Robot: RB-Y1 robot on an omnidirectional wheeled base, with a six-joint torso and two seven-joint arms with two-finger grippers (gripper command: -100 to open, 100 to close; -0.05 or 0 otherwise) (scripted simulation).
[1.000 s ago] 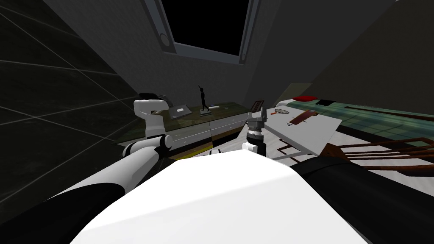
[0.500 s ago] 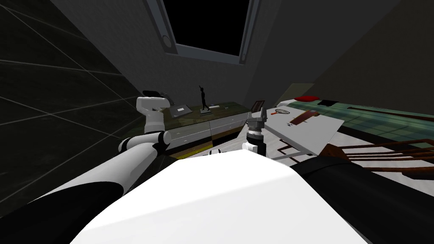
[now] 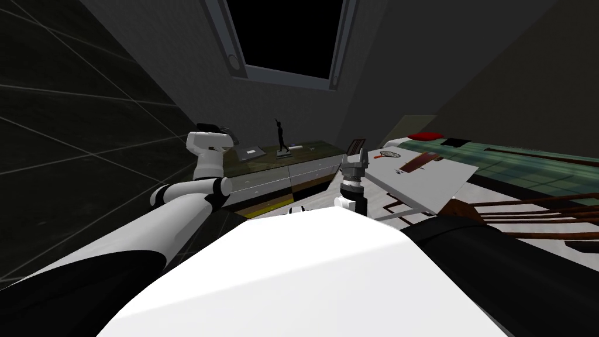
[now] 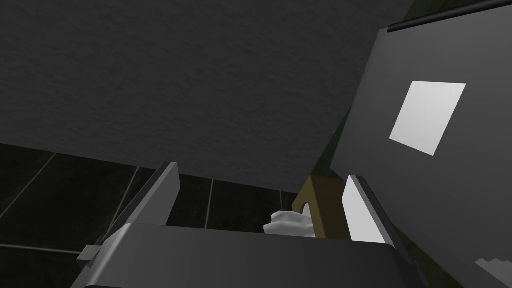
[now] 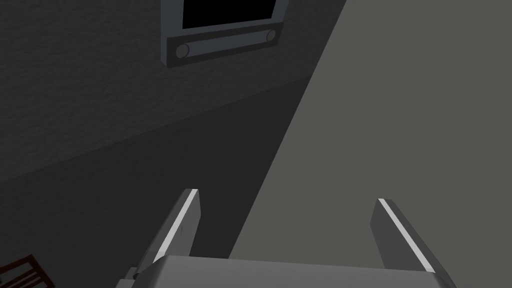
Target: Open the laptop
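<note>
The laptop (image 3: 250,152) is a flat grey slab with a white patch on its lid, lying at the left end of a long low dresser (image 3: 292,171). In the left wrist view its lid (image 4: 450,165) rises beside one of my fingers (image 4: 356,210). My left gripper (image 3: 229,139) hangs just left of the laptop, open, with nothing held (image 4: 260,200). Between its fingers, further off, I see a small ochre piece (image 4: 320,210) and a white lump (image 4: 287,225). My right gripper (image 3: 355,153) stands upright in front of me, open and empty (image 5: 287,220).
A dark figurine (image 3: 282,140) stands on the dresser right of the laptop. To my right, a white table (image 3: 427,187) carries a racket (image 3: 388,154) and a brown object (image 3: 418,162). Behind it lies a green bed (image 3: 526,167); a wooden chair (image 3: 526,213) is near right.
My left arm has swung its elbow leftward and raised the hand a little beside the laptop. Its fingers stay open. The right arm has not moved.
</note>
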